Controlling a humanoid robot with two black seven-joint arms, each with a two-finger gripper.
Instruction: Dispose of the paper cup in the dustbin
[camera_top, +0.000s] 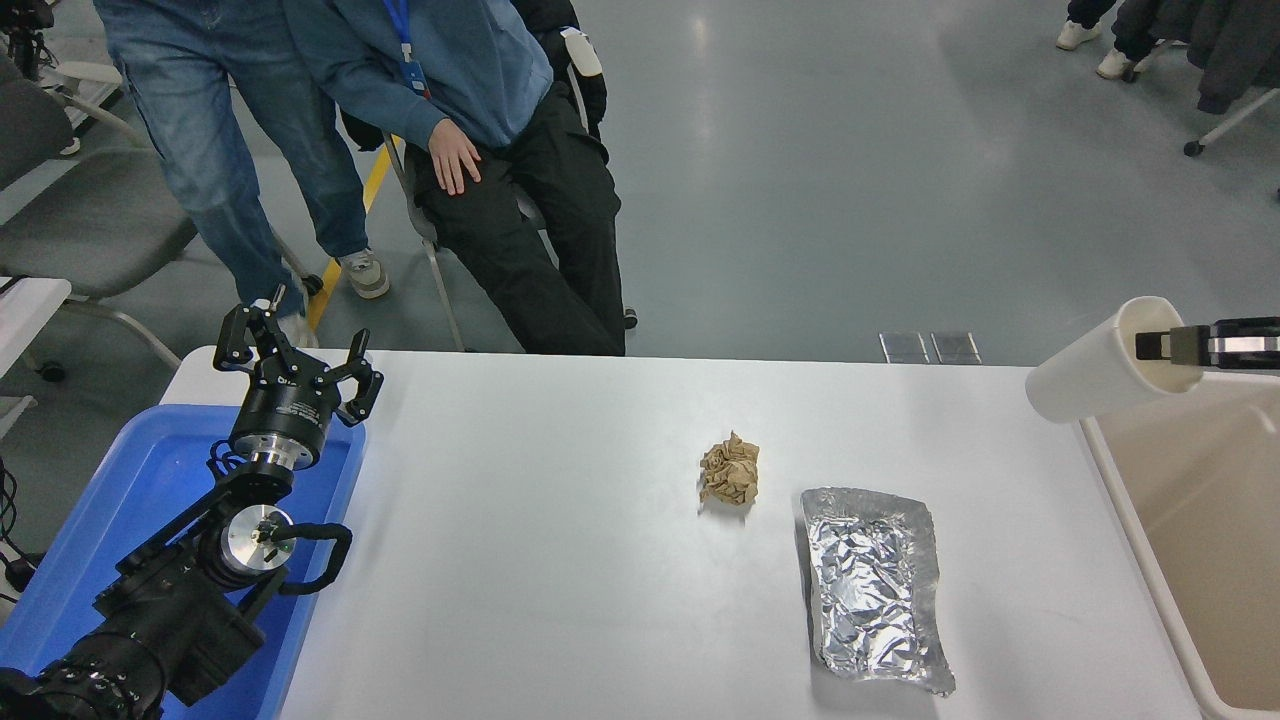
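At the lower left our left gripper (295, 362) is parked over the blue bin (120, 500), fingers spread and holding nothing. Mid-frame, on the white table (560, 560), lie a crumpled brown paper ball (730, 471) and, to its right, a foil tray (875, 585); neither blocks our path. At the right edge our right gripper (1160, 347) pinches the paper cup (1105, 362) by its rim, one finger inside, cup tipped sideways in the air. We hold it just over the dustbin (1125, 520), whose far left corner sits below, probably so it drops cleanly inside. People sit and stand at upper left, well apart.
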